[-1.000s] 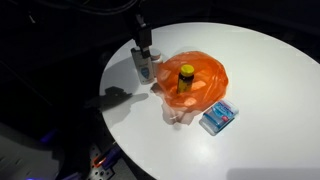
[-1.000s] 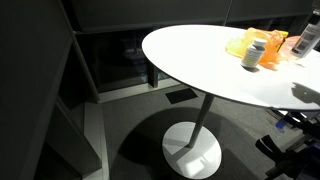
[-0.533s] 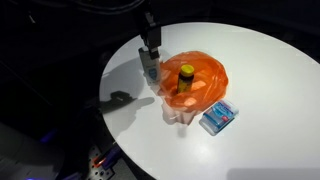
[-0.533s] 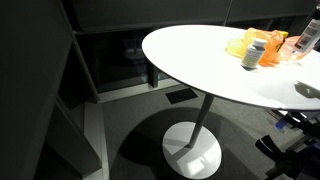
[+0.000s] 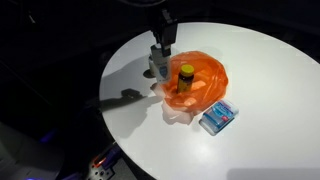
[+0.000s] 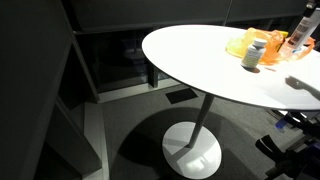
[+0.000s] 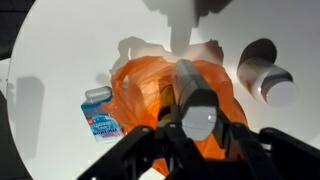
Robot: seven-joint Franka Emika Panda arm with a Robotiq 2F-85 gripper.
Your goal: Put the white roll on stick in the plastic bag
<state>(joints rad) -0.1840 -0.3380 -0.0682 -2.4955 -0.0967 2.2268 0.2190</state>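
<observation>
- In the wrist view the pincer (image 7: 200, 126) is closed to a narrow gap around the white roll on stick (image 7: 186, 80). A finger presses on each side of it.
- The roll's pale shaft runs away from the fingers, and its rounded grey end sits right between them.
- The held roll hangs over the orange plastic bag (image 7: 140, 88), off the bench (image 7: 60, 50). I cannot tell whether it touches the bag.
- In an exterior view the pincer (image 5: 163, 47) hovers at the edge of the bag (image 5: 207, 88), on the side away from the blue packet (image 5: 217, 117).
- From the side, in an exterior view, the pincer (image 6: 305, 25) shows only at the picture's edge, above the bench (image 6: 190, 55). Its opening is too small to read there.
- The bag lies crumpled and spread on the round white bench (image 5: 260, 60).
- A bottle with a yellow cap (image 5: 186, 78) stands upright in the bag's middle.
- The blue packet (image 7: 100, 120) lies flat just beside the bag, on bare bench.
- A pale cylinder (image 7: 272, 88) stands upright on the bench beside the bag, on the side opposite the packet.
</observation>
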